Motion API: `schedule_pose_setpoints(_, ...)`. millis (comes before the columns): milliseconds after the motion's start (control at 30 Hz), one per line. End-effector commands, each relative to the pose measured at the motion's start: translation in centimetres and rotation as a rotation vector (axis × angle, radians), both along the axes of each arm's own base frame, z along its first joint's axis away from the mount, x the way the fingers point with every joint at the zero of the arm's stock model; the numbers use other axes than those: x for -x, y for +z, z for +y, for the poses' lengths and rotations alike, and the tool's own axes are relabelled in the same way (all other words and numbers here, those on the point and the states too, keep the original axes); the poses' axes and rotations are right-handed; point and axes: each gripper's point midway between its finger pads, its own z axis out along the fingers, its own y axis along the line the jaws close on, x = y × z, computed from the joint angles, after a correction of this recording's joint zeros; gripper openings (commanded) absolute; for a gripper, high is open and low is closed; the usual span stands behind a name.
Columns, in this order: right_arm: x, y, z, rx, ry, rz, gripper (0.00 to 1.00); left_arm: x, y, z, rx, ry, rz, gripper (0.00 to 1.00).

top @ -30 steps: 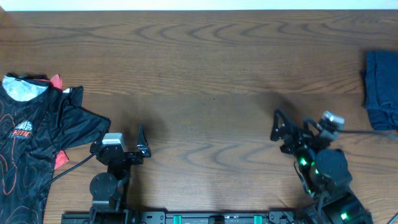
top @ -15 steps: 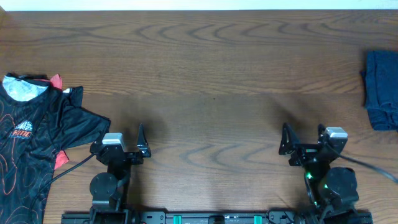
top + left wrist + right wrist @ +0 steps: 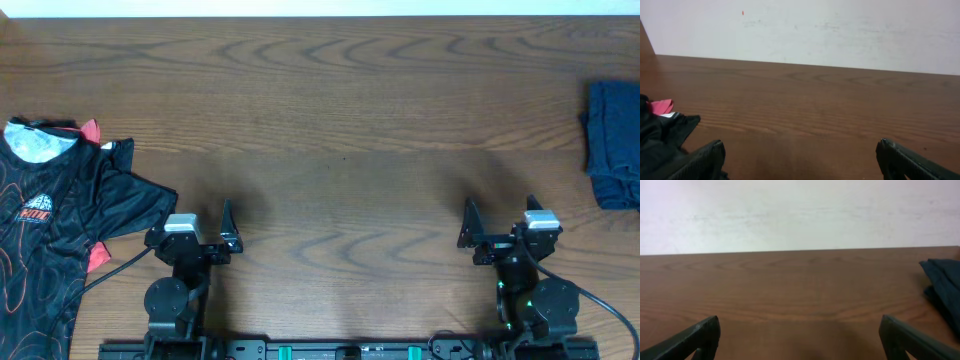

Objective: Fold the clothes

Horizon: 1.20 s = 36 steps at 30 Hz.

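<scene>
**Kid:** What is lying on the left of the brown wooden table (image 3: 340, 100)?

**Friend:** A black shirt with thin red lines (image 3: 60, 215) is lying there, spread out.

**Kid:** What is the left end effector (image 3: 192, 232) doing?

**Friend:** It is sitting just beside that shirt. I cannot tell if they are touching. Its two fingers are standing wide apart, holding nothing.

**Kid:** And the right end effector (image 3: 500, 232)?

**Friend:** It is sitting near the front too, with its fingers spread wide and holding nothing.

**Kid:** Where are the dark navy-blue soft clothes (image 3: 612, 145)?

**Friend:** They are lying folded at the far right edge of the table, well apart from both end effectors.
</scene>
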Motion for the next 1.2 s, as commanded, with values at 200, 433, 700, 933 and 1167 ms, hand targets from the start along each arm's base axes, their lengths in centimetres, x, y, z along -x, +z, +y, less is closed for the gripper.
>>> schedule_pose_setpoints(200,0.0,-1.8,0.0,0.02,0.025,0.006,0.99,0.1,-1.6,0.3,0.004,0.02,0.049,0.98)
schedule_pose_setpoints(433,-0.2,-3.1,-0.9,0.016,-0.005,0.033,0.99,0.1,-1.6,0.3,0.004,0.02,0.049,0.98)
schedule_pose_setpoints(700,-0.2,-3.1,-1.5,0.03,-0.024,0.029,0.99,0.1,-1.6,0.3,0.004,0.02,0.049,0.98)
schedule_pose_setpoints(933,-0.3,-3.0,-1.5,0.031,-0.027,0.026,0.99,0.1,-1.6,0.3,0.004,0.02,0.049,0.98)
schedule_pose_setpoints(1167,-0.3,-3.1,-1.5,0.031,-0.027,0.027,0.99,0.1,-1.6,0.3,0.004,0.02,0.049,0.98)
